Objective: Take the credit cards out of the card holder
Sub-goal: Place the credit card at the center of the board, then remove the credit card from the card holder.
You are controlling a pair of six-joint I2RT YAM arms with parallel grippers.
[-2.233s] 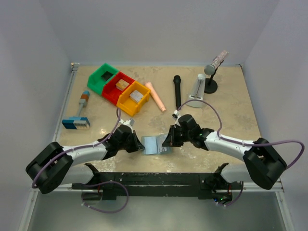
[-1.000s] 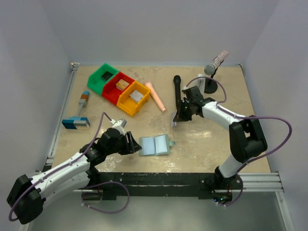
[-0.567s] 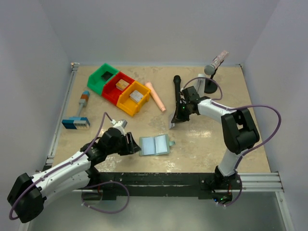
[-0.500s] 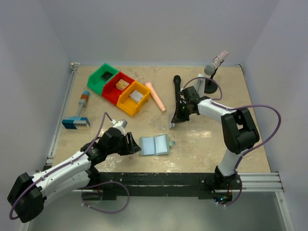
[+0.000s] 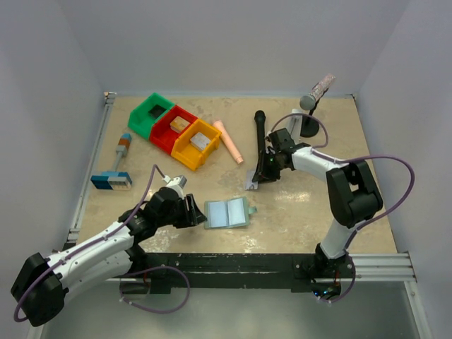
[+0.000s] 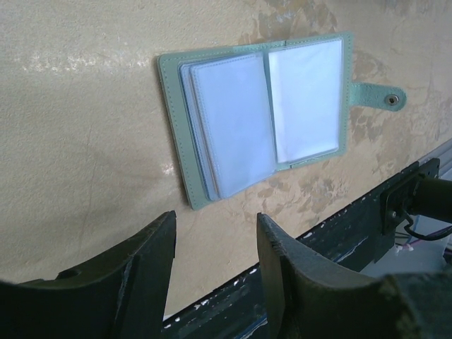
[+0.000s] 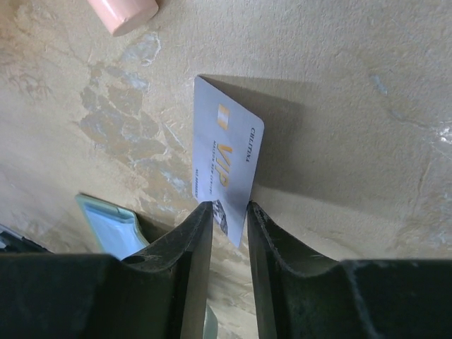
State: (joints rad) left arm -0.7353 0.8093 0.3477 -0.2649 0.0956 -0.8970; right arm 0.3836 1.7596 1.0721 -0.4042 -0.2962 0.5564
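Lying open and flat on the table [image 5: 318,205] near its front edge, the pale teal card holder [image 5: 226,212] shows its clear pocket panels face up, with its snap tab [image 6: 378,97] sticking out on the side away from the left arm. The left pincer [image 6: 212,233] hovers just beside the holder's near edge. Its fingers are about half apart with nothing between them, and they do not touch the holder.

Further back on the table, the right pincer [image 7: 229,212] points down at a silvery-grey credit card [image 7: 226,169] with gold "VIP" print. The card is tilted, its far edge resting on the table and its near end tucked between the two fingers. The jaws stand only a little apart, and I cannot tell whether they are pinching the card. From above, this card [image 5: 250,182] sits well apart from the holder, near a black microphone [image 5: 260,134]. The end of a pink cylinder [image 7: 123,10] lies beyond it.
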